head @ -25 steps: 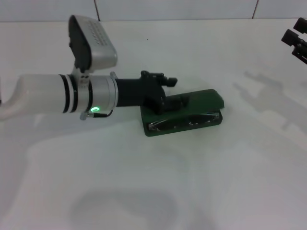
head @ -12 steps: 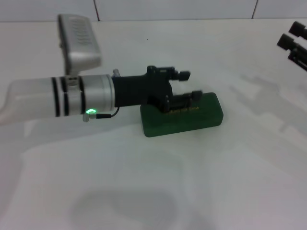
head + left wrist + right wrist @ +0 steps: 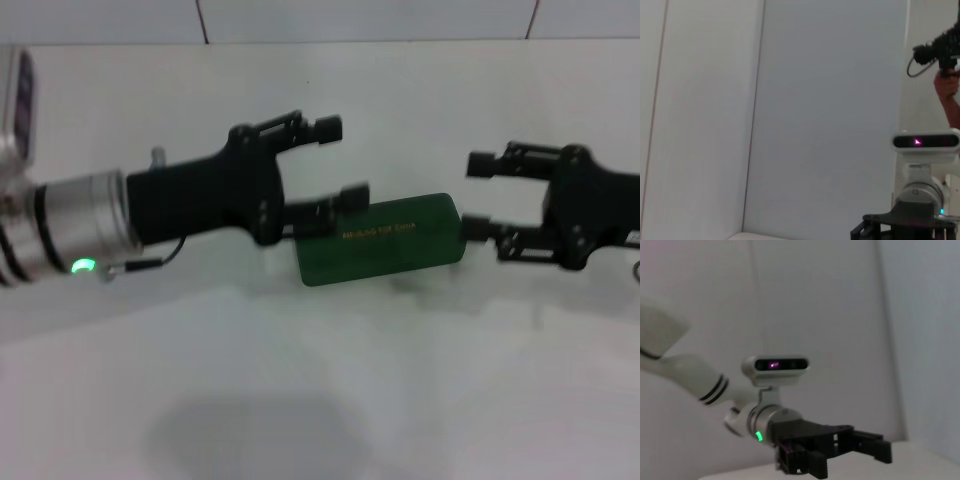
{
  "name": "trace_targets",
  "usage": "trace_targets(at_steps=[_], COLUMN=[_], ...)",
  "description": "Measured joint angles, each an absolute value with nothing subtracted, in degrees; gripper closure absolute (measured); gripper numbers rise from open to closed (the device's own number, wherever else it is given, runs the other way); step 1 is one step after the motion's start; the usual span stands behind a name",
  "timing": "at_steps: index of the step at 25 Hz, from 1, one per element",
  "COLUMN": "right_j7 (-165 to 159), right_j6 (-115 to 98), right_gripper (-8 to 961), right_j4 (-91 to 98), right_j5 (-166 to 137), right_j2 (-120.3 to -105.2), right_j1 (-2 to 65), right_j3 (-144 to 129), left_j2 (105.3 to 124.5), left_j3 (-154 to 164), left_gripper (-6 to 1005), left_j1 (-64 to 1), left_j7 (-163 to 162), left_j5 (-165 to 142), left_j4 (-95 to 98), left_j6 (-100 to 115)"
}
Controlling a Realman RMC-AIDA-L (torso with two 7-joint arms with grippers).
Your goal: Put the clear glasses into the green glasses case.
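The green glasses case (image 3: 385, 240) lies shut on the white table, with gold lettering on its lid. The clear glasses are hidden. My left gripper (image 3: 340, 162) hangs open at the case's left end. Its lower finger (image 3: 345, 196) is well above the lid's back-left edge. My right gripper (image 3: 478, 196) is open just off the case's right end, its lower finger (image 3: 478, 228) well above the lid's height. Nothing sits between either pair of fingers. The right wrist view shows the left arm (image 3: 715, 385) and its open gripper (image 3: 850, 460).
The white table (image 3: 330, 400) spreads all round the case, and a tiled wall (image 3: 360, 18) closes off the back. In the left wrist view, a person's hand (image 3: 947, 87) holds a dark camera rig high beside the right arm's wrist camera (image 3: 925, 142).
The case lid, open a second ago with the glasses inside, is now shut. My left gripper pulled back to the left and opened. My right gripper came in from the right edge.
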State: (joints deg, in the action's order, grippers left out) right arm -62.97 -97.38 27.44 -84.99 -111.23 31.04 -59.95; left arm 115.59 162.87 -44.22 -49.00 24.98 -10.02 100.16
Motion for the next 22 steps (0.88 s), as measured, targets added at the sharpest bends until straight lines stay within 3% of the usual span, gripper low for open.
trace_targets(at_steps=[7, 17, 22], right_j7=[-61.9, -59.4, -58.0], right_j6=[-97.4, -97.3, -97.1], right_gripper=[228, 62, 62], right_j4=[29.1, 29.6, 29.6], right_j5=[-87.5, -87.5, -87.5], right_j2=[-112.38, -112.73, -112.99], right_j1=[31.9, 31.8, 31.4], right_j3=[-60.3, -60.2, -60.1], left_j2=[115.93, 116.20, 116.29], left_j3=[162.9, 162.9, 162.9], left_gripper=[110, 110, 110], left_j1=[-39.8, -39.2, -39.3], left_j7=[-43.5, -43.2, -43.1], left_j5=[24.2, 24.2, 24.2], left_j4=[-10.5, -11.3, -11.3], left_j6=[102.8, 102.9, 102.9])
